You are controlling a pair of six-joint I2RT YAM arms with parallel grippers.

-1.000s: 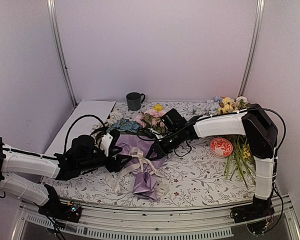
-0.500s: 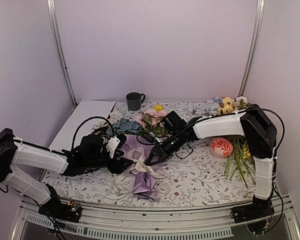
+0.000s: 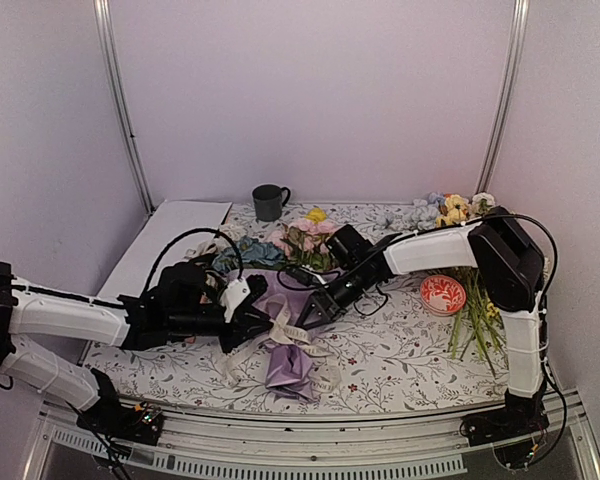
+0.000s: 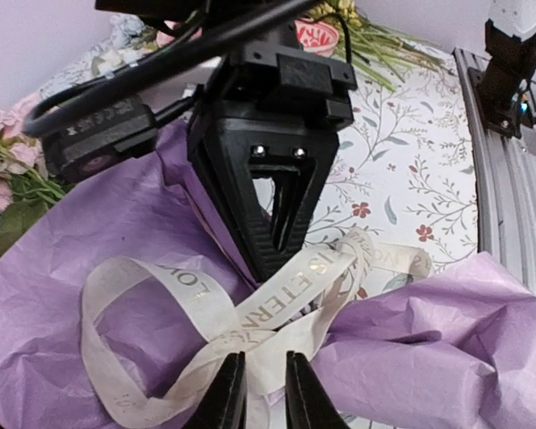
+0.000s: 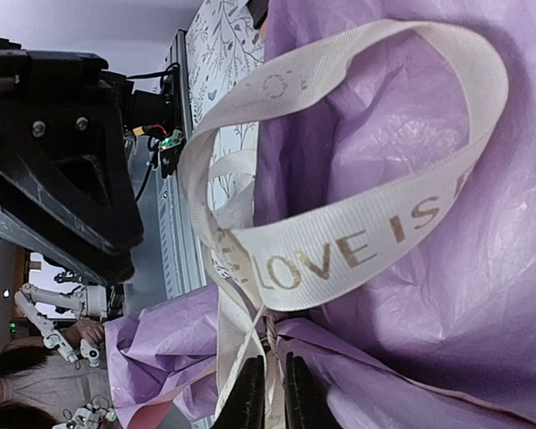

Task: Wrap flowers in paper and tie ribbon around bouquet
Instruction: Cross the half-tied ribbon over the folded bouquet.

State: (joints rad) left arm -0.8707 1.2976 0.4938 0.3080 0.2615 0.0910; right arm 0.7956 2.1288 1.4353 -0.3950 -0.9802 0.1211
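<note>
The bouquet [image 3: 285, 345] lies across the table's middle as a cone of lilac paper [image 4: 89, 232], with its flowers [image 3: 307, 235] at the far end. A cream ribbon [image 4: 277, 299] with gold lettering is looped and crossed over the cone's waist. My left gripper [image 4: 261, 395] reaches in from the left, its jaws narrowed on a ribbon strand just below the crossing. My right gripper [image 5: 272, 399] comes from the right and is shut on a thin twisted ribbon strand beside the knot [image 5: 268, 322]. The two grippers face each other across the crossing, close together [image 3: 280, 322].
A dark mug [image 3: 269, 201] stands at the back. A flat white sheet [image 3: 170, 235] lies at the back left. A red patterned bowl [image 3: 442, 294] and loose long-stemmed flowers [image 3: 477, 325] sit on the right, with more blooms [image 3: 455, 210] behind them.
My left gripper moved right onto the bouquet and closed on the ribbon. My right gripper shifted a little down and left toward the knot.
</note>
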